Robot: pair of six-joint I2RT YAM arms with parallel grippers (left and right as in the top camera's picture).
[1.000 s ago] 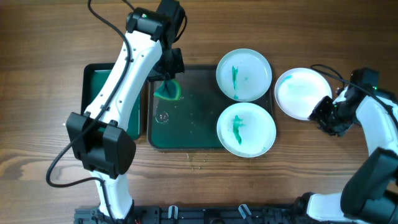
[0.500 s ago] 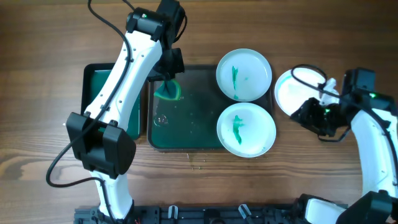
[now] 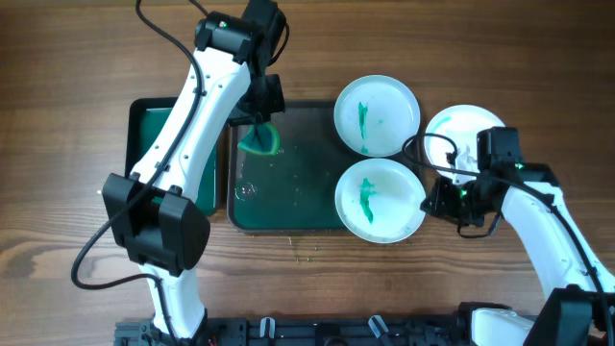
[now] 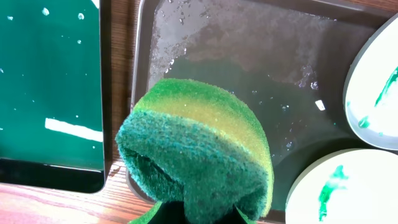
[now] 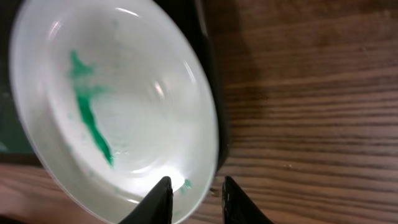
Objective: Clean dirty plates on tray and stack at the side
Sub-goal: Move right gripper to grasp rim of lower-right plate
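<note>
1. At the right edge of the tray (image 3: 298, 183), found the right gripper (image 3: 440, 200) set against the rim of the near plate (image 3: 381, 199).
2. Through the right wrist view, read that gripper as parted, with the plate rim lying between the two fingers (image 5: 160, 198). Could not confirm a firm pinch.
3. Located the near plate, streaked green, in the front right of the tray. Located the far plate (image 3: 377, 115), also streaked, just behind it. Located the third plate (image 3: 459, 127) on the table just beside the tray's right edge, partly under the right arm's cable.
4. Fixed the governing relation: near plate to the left of the right gripper, spreading from the rim toward the tray centre. Noted a round outline, hence no long axis to line up with, only the rim.
5. Found the left gripper (image 3: 259, 133) clamped on the green sponge (image 4: 199, 155), above the wet back-left corner of the tray, beside the small tray (image 3: 149, 135) and well apart from all plates.
6. Judged the right arm far nearer to the near plate. Judged the next move to call for closing on the thin rim, and flagged slippage there as the risk.
</note>
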